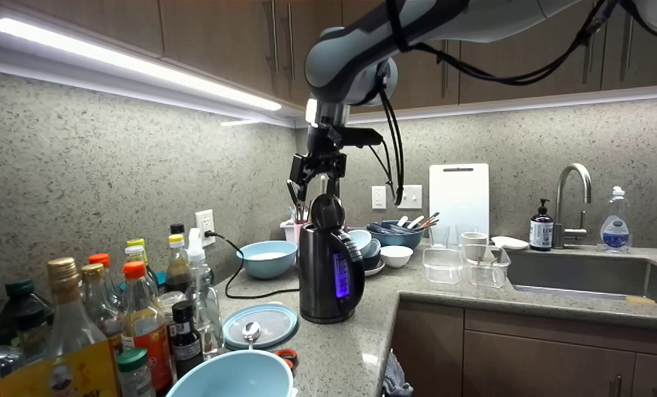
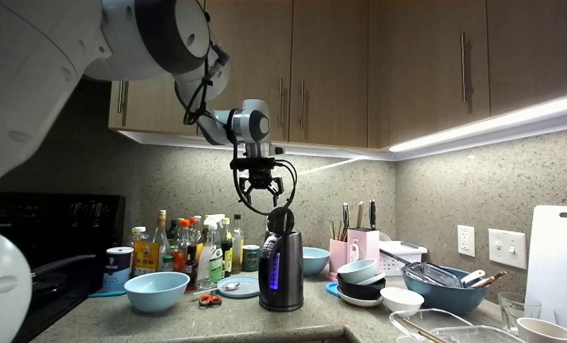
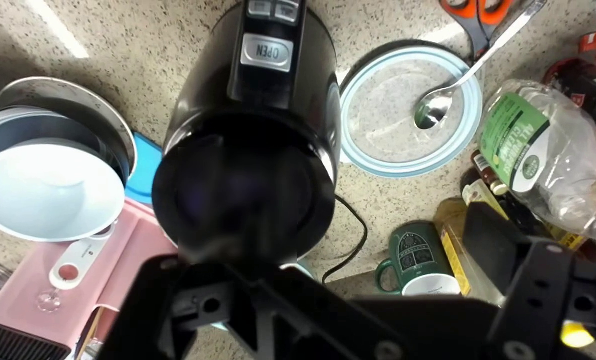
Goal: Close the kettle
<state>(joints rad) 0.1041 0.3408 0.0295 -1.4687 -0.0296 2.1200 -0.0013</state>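
A glossy dark kettle (image 1: 328, 281) stands upright on the counter, its side window glowing purple. Its lid (image 1: 327, 212) is raised nearly upright from the top, as both exterior views show. From above, in the wrist view, the lid (image 3: 247, 200) is a large black disc beside the handle's OPEN button (image 3: 266, 52). My gripper (image 1: 313, 194) points down with its fingers spread and nothing held between them. In an exterior view the gripper (image 2: 263, 199) is just above the raised lid, one finger close to its upper edge. Whether that finger touches the lid, I cannot tell.
Glass bottles (image 1: 140, 320) crowd along the wall, near a round container lid (image 2: 239, 287) bearing a spoon. A green mug (image 3: 420, 255) and the power cord (image 3: 355, 240) lie behind the kettle. Stacked bowls (image 2: 359, 281) and a pink knife block (image 2: 363, 245) stand nearby. Cabinets (image 1: 218, 38) hang overhead.
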